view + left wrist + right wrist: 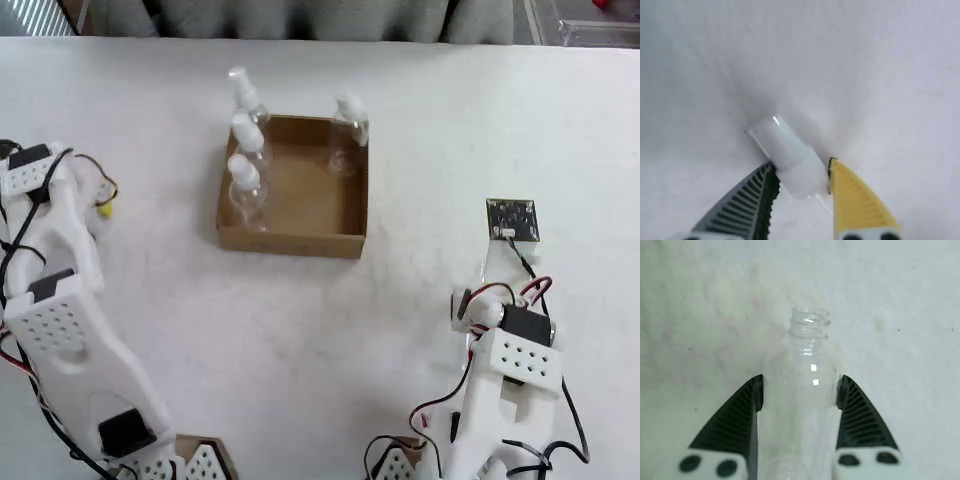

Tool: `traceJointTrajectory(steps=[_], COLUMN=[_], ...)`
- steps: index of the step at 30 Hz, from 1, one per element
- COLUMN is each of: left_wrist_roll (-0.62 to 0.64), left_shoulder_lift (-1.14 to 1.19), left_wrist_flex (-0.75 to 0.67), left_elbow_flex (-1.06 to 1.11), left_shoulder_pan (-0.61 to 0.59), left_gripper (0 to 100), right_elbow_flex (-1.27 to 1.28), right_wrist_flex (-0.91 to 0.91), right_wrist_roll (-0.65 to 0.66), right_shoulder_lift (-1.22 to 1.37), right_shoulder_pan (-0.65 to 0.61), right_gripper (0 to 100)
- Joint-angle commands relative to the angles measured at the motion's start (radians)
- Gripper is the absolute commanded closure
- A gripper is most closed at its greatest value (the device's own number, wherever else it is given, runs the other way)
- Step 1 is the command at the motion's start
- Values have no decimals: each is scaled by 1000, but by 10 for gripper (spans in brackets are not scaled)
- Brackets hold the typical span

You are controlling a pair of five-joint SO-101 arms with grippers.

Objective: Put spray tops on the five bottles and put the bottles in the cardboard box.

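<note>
High view: the cardboard box (292, 240) sits mid-counter (300, 340). Four capped bottles (247, 190) stand upright in it, three along one wall and one at a far corner, so the middle is free for a fifth.

Left wrist view: the left claw (800, 172) pinches a white spray top (785, 147) by one end, at or just over the counter. The other end juts clear of the fingers.

Right wrist view: the right claw (800, 390) is clamped on the shoulders of the last bottle (805, 375) — its bare threaded neck stays outside the grip, ready, I'd judge, to take that top.
</note>
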Motion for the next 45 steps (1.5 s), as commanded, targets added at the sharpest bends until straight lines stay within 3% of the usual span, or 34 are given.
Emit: traceJointTrajectory(steps=[1,8,16,32,39,45], left_wrist_roll=[-17,-38,-341,-816,-868,-868], left_shoulder_lift=[-30,-105,-286,-731,-897,-1153], left_wrist_flex=[46,204,292,493,531,402], left_elbow_flex=[-68,-176,-183,-181,-121,169], left_shoulder_pan=[10,10,53,131,194,271], left_gripper=[976,979,980,979,979,979], right_elbow_flex=[-5,-5,-9,-100,-324,-411], right_wrist_flex=[-18,-18,-18,38,222,243], right_wrist_roll=[12,12,12,21,23,21], right_shoulder_lift=[-25,-25,-25,-25,-25,-25], right_shoulder_pan=[15,30,28,21,-82,-183], right_gripper=[982,982,982,982,981,981])
